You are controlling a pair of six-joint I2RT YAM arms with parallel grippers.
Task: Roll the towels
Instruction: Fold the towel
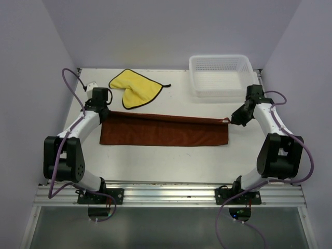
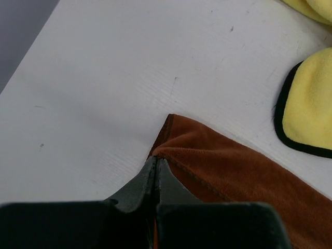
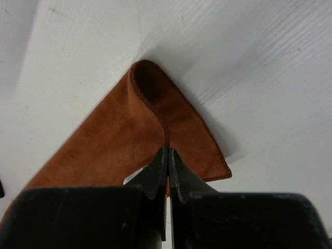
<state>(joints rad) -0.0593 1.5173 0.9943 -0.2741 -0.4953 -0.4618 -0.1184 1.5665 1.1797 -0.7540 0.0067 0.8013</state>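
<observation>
Rust-brown towel [image 1: 165,131], far corners pinched: left gripper [image 2: 156,163] and right gripper [image 3: 167,154] each clamped on one; we should move both evenly, keeping the edge taut.

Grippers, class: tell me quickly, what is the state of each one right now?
Left gripper: closed, pinching the left corner of the long rust-brown cloth towel.
Right gripper: closed, pinching that towel's right corner.

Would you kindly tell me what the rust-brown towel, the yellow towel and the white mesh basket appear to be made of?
The rust-brown towel: likely microfibre or velour, matte short nap with stitched hem. The yellow towel: similar plush cloth, dark-bound edge. The white mesh basket: apparently moulded plastic, glossy perforated walls.
</observation>
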